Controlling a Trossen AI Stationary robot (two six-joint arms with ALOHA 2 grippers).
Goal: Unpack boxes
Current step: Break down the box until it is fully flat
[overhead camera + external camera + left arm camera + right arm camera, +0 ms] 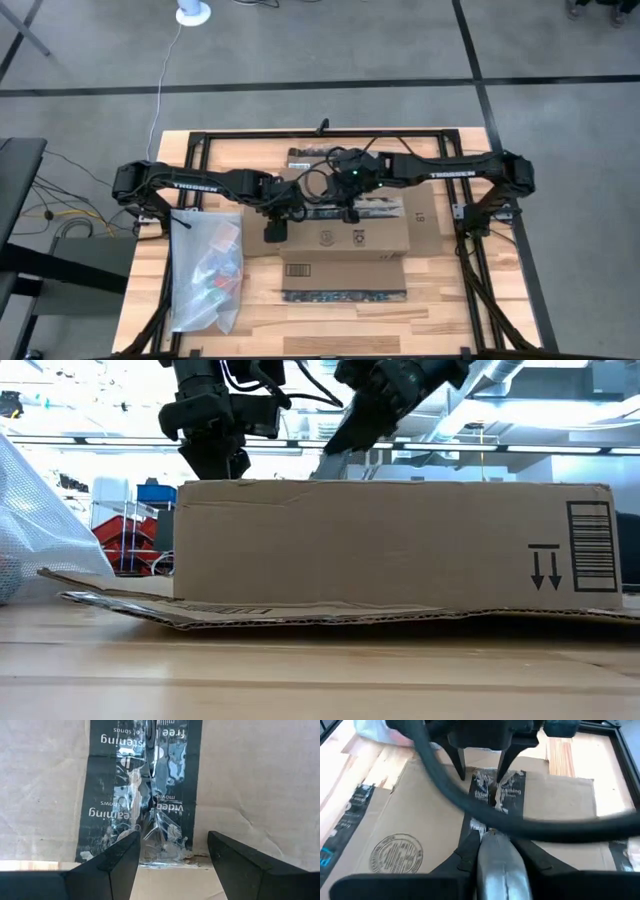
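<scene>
The brown cardboard box (335, 235) lies mid-table, its near flap (345, 275) spread flat on the wood. Dark printed tape (142, 790) runs over its top. My left gripper (172, 851) stands open above the box's left end, one finger on each side of the tape. My right gripper (494, 862) hovers over the middle of the box top, shut on a silver metal tool (492, 855). In the low view both arms come down behind the box's top edge (330, 482). My left gripper points down at the tape's end (162, 847); whether its fingertips touch the cardboard cannot be told. My right gripper pinches the silver tool's body (495, 870) between its two fingers. The tool sticks out ahead of the fingers, slanting down toward the taped seam (479, 826).
A clear plastic bag (205, 270) with colourful contents lies on the table's left side. A flap printed "81" (425, 215) lies flat to the box's right. A black frame (200, 150) runs round the table. Bare wood shows near the front edge.
</scene>
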